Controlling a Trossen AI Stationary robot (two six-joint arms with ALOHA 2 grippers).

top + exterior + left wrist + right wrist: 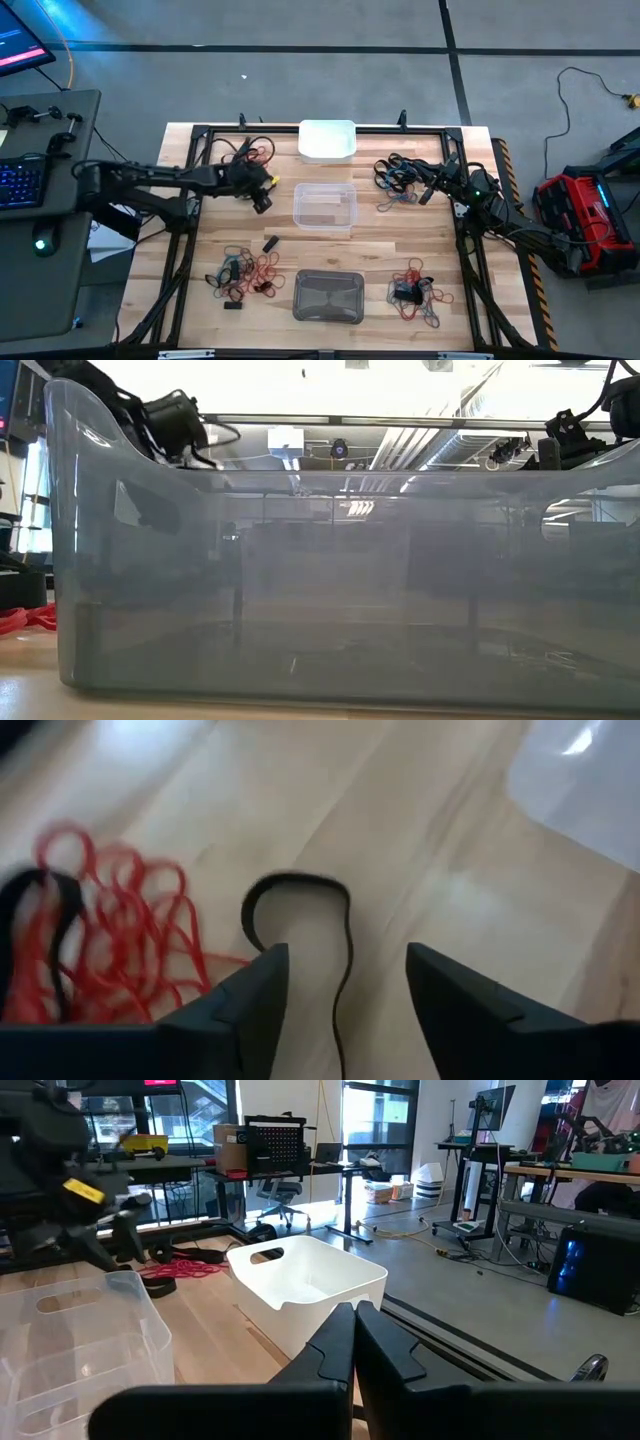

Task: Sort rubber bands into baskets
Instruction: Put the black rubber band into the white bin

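Note:
My left gripper (345,985) (262,198) is open and tilted down over the table's far left part, beside the clear basket (324,206). In its wrist view a single black rubber band (300,905) lies flat on the wood, in line with the gap between the fingers. A tangle of red and black rubber bands (110,935) lies to one side of it. The white basket (326,140) stands at the far middle and the grey basket (328,296) at the near middle. My right gripper (354,1330) waits shut at the far right (428,190).
Piles of rubber bands lie at the far left (250,152), far right (398,175), near left (248,275) and near right (418,292). The grey basket's wall (320,580) fills the low view. A black frame (190,200) borders the table.

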